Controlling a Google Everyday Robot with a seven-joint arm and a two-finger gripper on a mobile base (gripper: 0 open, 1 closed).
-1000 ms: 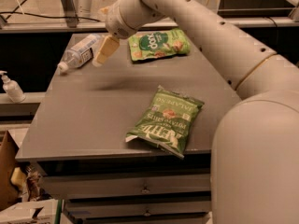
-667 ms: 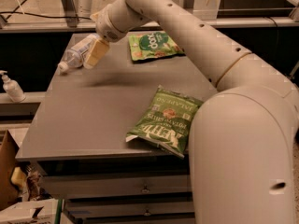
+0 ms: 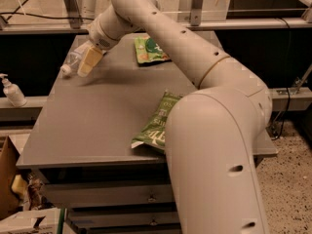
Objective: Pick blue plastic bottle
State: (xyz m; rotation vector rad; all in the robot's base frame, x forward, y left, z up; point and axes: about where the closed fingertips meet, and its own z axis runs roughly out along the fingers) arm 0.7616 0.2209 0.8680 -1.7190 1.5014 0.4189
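Observation:
The blue plastic bottle [image 3: 71,62] lies on its side at the far left corner of the grey table [image 3: 87,130], its white cap pointing toward the left edge. Only the cap end and part of the clear body show; the rest is hidden behind my gripper. My gripper [image 3: 87,61] hangs from the arm that reaches across from the right, and sits right over the bottle's middle, low to the table top.
A green chip bag [image 3: 157,125] lies at the table's middle right, partly behind my arm. A second green bag [image 3: 147,48] lies at the back. A small white pump bottle [image 3: 12,91] stands on a ledge to the left. Cardboard boxes sit on the floor at lower left.
My gripper has moved left and down across the back of the table, from beside the bottle to over it. The bottle and the bags have not moved.

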